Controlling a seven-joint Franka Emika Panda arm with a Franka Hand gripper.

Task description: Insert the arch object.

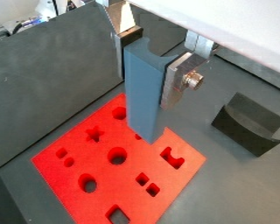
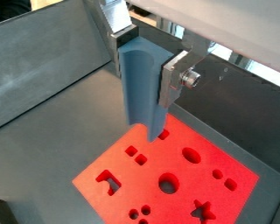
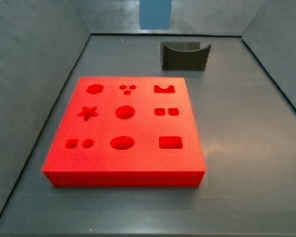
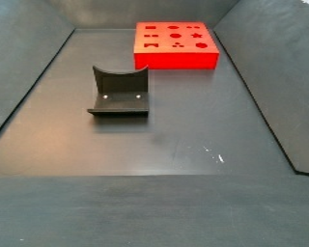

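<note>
The arch object (image 1: 145,92) is a blue-grey block with a curved U-shaped notch in its upper end. It stands upright between the flat silver fingers of my gripper (image 1: 150,70), which is shut on it. It shows in both wrist views (image 2: 140,79), and its lower end shows at the upper edge of a side view (image 3: 154,11). It hangs well above the red board (image 1: 119,162), over the board's middle. The board (image 3: 126,120) lies flat and has several shaped holes, one of them arch-shaped (image 3: 165,88). The gripper is out of view in a side view that shows the board (image 4: 177,46).
The dark fixture (image 3: 184,56) stands on the floor beyond the board; it also shows in a wrist view (image 1: 250,122) and a side view (image 4: 119,92). Grey walls (image 1: 49,79) enclose the dark floor (image 4: 170,145).
</note>
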